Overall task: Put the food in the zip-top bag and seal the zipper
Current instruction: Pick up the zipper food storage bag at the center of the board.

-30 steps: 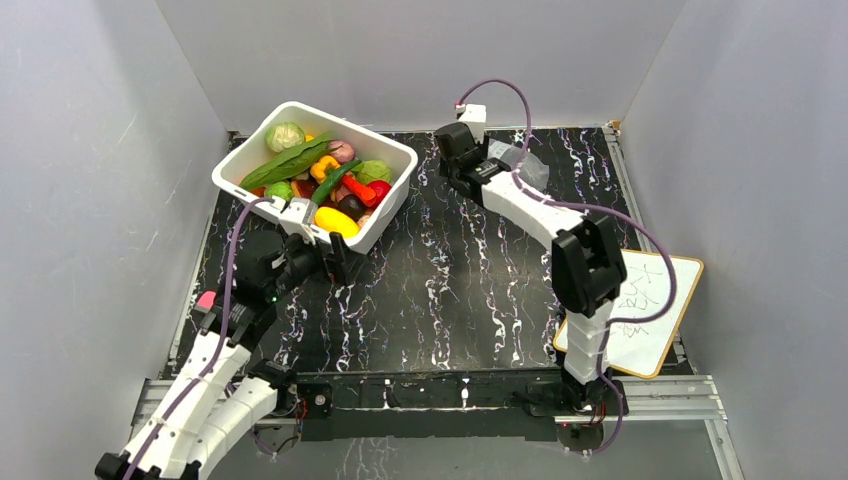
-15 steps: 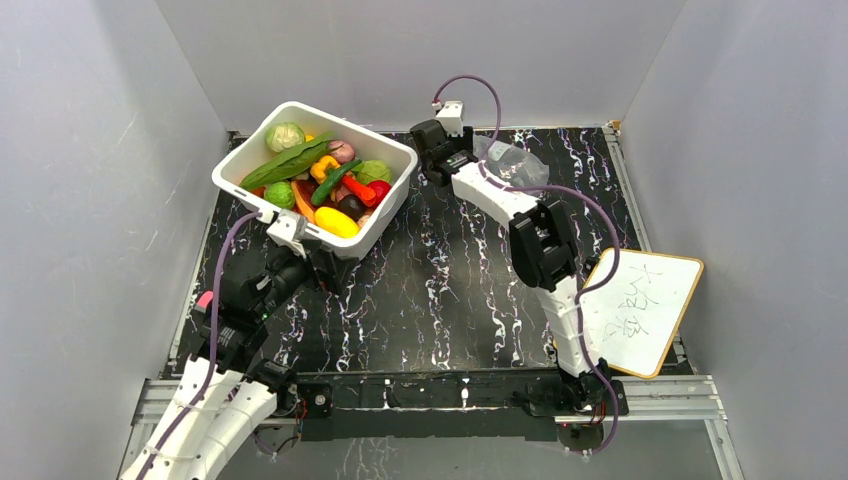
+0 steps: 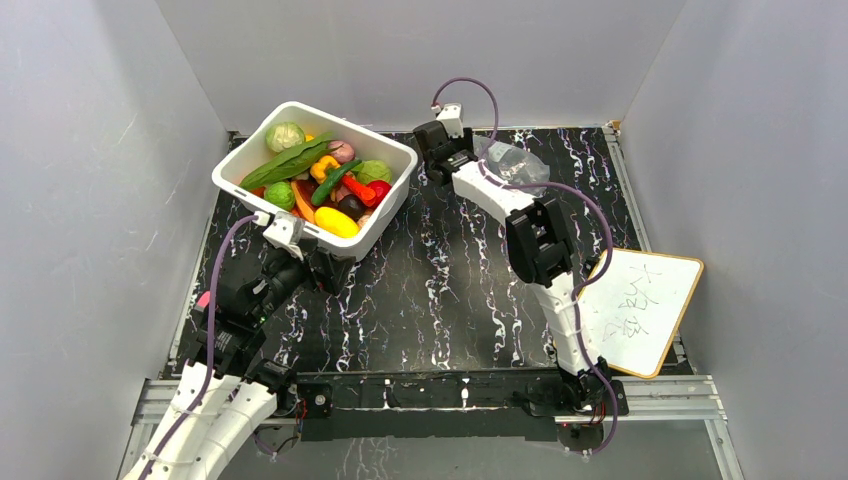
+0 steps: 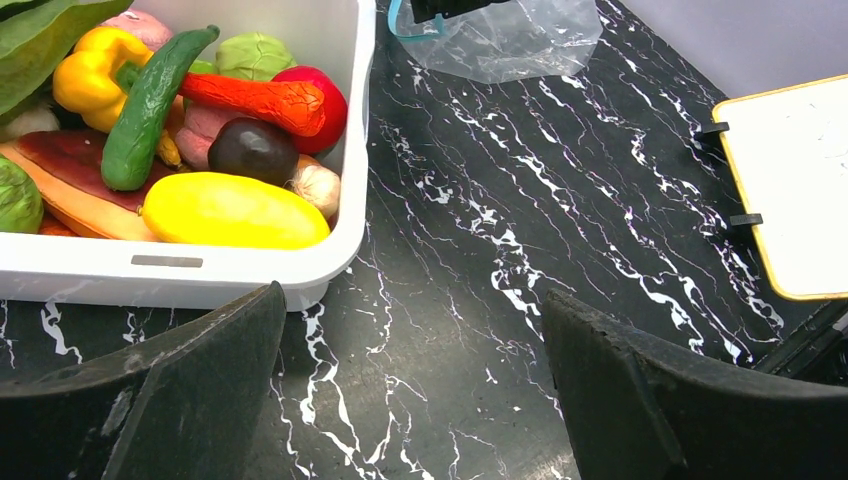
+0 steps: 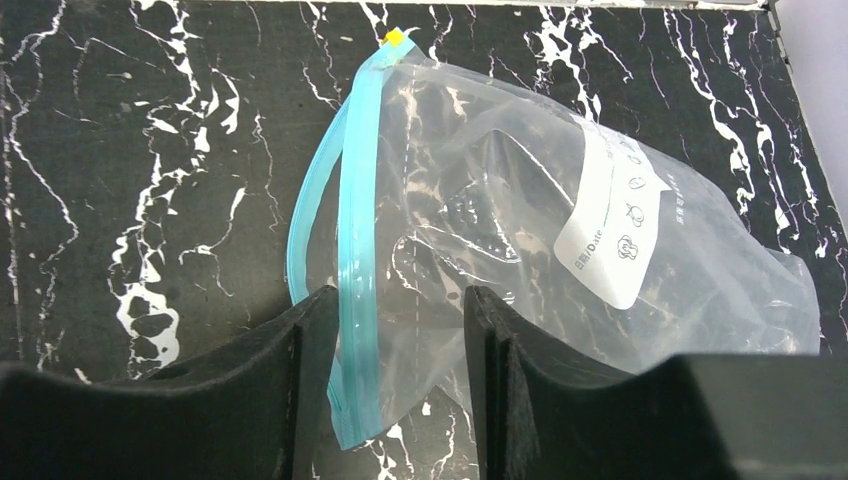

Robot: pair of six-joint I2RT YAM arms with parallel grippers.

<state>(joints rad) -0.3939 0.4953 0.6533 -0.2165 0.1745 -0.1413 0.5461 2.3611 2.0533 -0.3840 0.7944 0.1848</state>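
Observation:
The food [image 3: 330, 185] is a heap of colourful toy fruits and vegetables in a white tub [image 3: 300, 107]. It also shows in the left wrist view [image 4: 235, 210]. The clear zip-top bag [image 3: 515, 162] lies flat at the back, right of the tub, and looks empty [image 5: 560, 230]. Its light-blue zipper [image 5: 357, 260] runs along the bag's left edge. My right gripper [image 3: 462, 160] is partly open, its jaws straddling the lower end of the zipper edge [image 5: 402, 380]. My left gripper [image 3: 320, 268] is wide open and empty [image 4: 415, 330], just in front of the tub's near wall [image 4: 200, 280].
A small whiteboard [image 3: 640, 310] with an orange frame lies at the right edge of the black marbled table. Grey walls close in the back and both sides. The right arm's elbow [image 3: 535, 240] stands over the table's middle right.
My right gripper has come down at the bag's zipper end, and its elbow has folded inward. My left gripper has stayed close to the tub.

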